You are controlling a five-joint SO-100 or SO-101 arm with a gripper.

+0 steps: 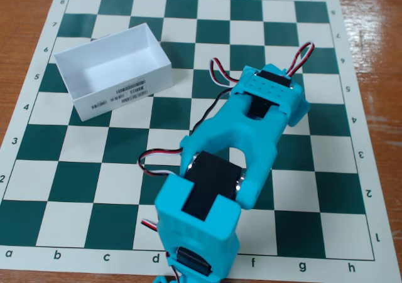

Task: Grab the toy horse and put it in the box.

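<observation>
Horse is nowhere to be seen in the fixed view; it may lie hidden under the arm. Largest is the chessboard mat (94, 170), flat on the wooden table (25, 19). The turquoise arm (232, 151) reaches from the near edge toward the right middle. The white box (113, 69) sits open and empty at far left, well apart from the arm. The gripper's jaws are hidden beneath the arm, so I cannot tell their state. Risk: a blind grasp could knock the toy away.

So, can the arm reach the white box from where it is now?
Probably yes: the box sits open on the chessboard, with empty squares between it and the arm. The jaws themselves are hidden.
</observation>
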